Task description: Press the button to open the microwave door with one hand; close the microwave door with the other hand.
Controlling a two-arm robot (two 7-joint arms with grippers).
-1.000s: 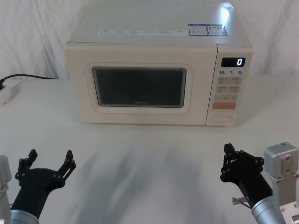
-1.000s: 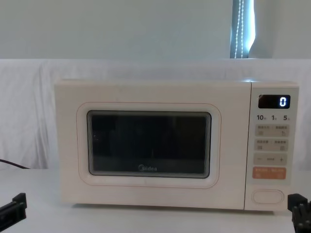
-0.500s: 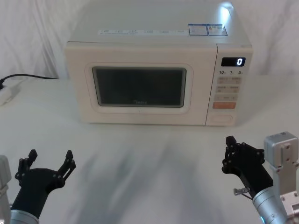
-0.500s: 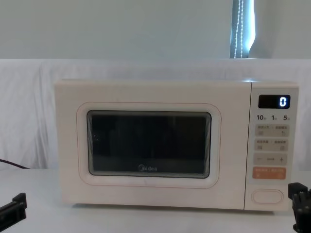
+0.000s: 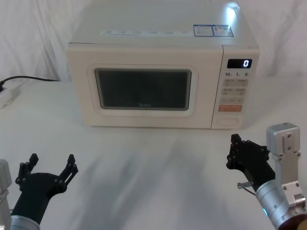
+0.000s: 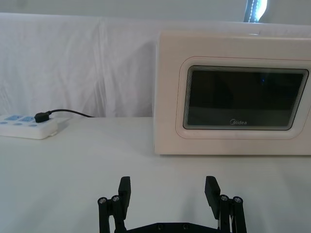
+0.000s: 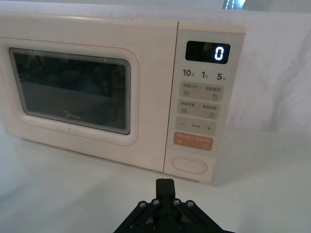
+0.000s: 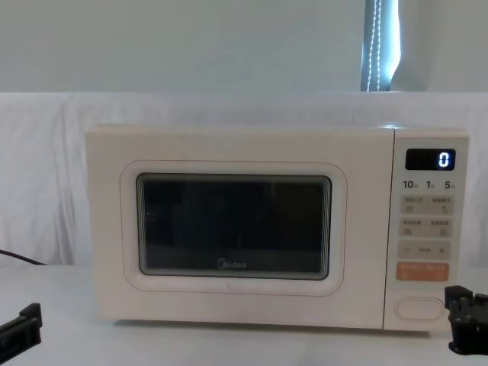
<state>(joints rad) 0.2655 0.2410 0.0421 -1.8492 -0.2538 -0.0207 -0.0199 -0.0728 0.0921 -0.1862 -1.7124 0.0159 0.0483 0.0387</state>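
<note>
The cream microwave stands at the back of the table with its door shut; the door also shows in the left wrist view and the chest view. The button is the wide pill key at the bottom of the control panel. My right gripper hovers in front of and slightly below the button, shut and holding nothing; its joined tips point at the panel. My left gripper rests open near the table's front left, well short of the door.
A white power strip with a black cable lies at the far left by the white backdrop cloth. An orange key sits just above the button. Bare white tabletop lies between the grippers and the microwave.
My right gripper has moved forward towards the control panel, still shut. The left gripper and the door have not moved.
</note>
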